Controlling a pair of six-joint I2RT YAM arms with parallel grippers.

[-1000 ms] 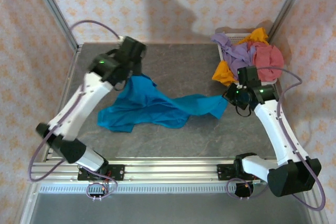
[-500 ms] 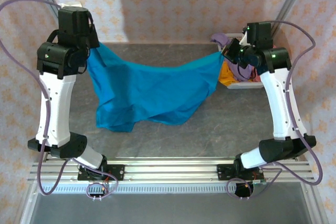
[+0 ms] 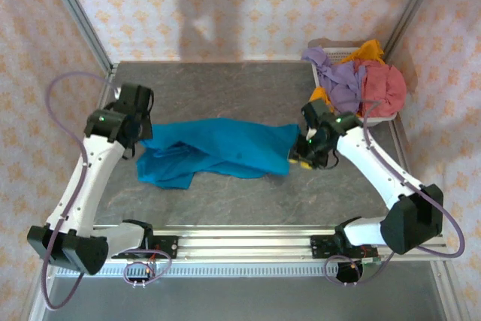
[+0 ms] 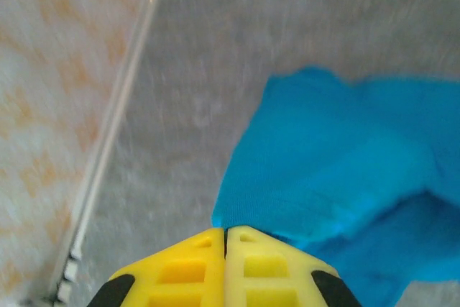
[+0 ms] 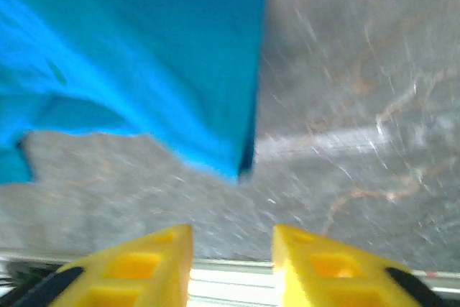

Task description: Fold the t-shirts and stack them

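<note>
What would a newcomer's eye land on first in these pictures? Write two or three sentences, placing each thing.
The teal-blue t-shirt stands out first, lying crumpled across the middle of the grey table. The left gripper is pinched shut at its left edge, while the right gripper hangs open just off its right corner. At the far right, purple, orange and red t-shirts are heaped in a white basket.
</note>
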